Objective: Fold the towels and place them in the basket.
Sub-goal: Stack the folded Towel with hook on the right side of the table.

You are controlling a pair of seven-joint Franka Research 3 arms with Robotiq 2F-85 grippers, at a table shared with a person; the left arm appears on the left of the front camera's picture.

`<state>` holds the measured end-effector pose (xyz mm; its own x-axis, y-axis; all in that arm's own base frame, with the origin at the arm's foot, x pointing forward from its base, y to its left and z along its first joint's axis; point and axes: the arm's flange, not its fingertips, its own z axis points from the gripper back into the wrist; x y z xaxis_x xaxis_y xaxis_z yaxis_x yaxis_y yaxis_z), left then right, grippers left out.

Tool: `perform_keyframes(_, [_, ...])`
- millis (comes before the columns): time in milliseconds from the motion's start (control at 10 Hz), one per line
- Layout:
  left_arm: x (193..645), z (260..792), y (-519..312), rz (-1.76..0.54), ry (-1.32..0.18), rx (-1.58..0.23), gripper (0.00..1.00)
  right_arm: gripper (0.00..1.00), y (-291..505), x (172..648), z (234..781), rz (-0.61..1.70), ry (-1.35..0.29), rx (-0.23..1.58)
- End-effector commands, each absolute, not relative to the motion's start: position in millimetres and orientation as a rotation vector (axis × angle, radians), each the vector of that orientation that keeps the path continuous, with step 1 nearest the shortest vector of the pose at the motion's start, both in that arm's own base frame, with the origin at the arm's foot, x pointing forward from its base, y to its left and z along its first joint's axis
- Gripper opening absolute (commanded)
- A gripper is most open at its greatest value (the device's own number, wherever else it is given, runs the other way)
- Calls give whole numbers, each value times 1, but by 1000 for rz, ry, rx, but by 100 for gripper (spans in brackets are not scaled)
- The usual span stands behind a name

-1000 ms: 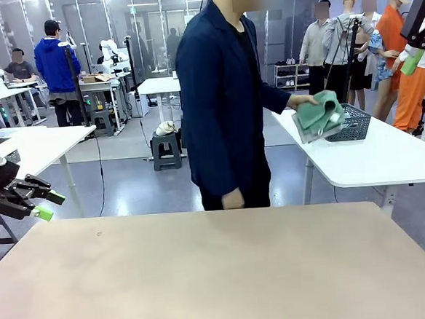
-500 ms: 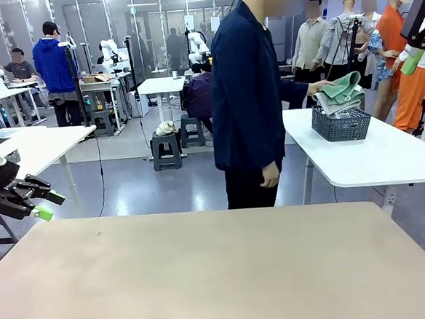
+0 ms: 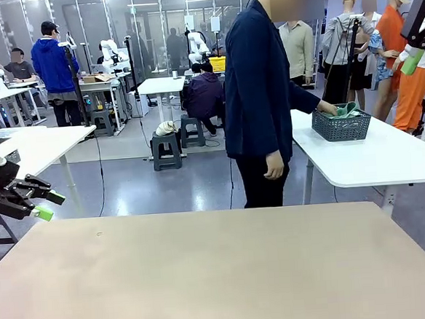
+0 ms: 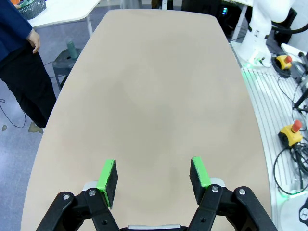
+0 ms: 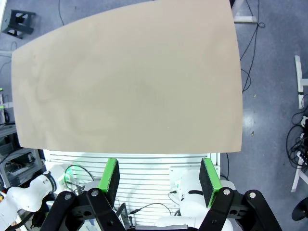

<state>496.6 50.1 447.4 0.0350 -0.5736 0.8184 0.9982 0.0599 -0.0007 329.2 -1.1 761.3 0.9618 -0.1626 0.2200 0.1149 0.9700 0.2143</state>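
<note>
One basket (image 3: pixel 341 126) sits on one white side worktop (image 3: pixel 387 154), with one green towel (image 3: pixel 344 110) showing in it. One person (image 3: pixel 266 90) stands beside it. One tan worktop (image 3: pixel 221 276) lies in front. Two robot hands: the left hand (image 4: pixel 153 175) and the right hand (image 5: pixel 159 180), each with two green pads.

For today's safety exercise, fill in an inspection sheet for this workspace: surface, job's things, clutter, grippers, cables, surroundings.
Surface: beige table, bare.
Job's things: basket on the white side table beside the person; green towel inside it, the person's hand on it. The cream towel cannot be made out.
Clutter: nothing seen on the beige table.
Grippers: left gripper open above the table, empty; right gripper open, raised high, empty.
Cables: black cables on the floor beside the table; cords near a yellow stop button.
Surroundings: person standing between the tables; other people and benches farther off.
</note>
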Motion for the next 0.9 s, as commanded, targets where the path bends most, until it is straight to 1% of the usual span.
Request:
perform_keyframes(0, [496, 449, 50, -1387, -766, -719, 77, 84, -2, 328, 761, -132, -240, 217])
perform_keyframes(800, [496, 449, 50, -1387, -766, -719, 77, 84, -2, 328, 761, -132, -240, 217])
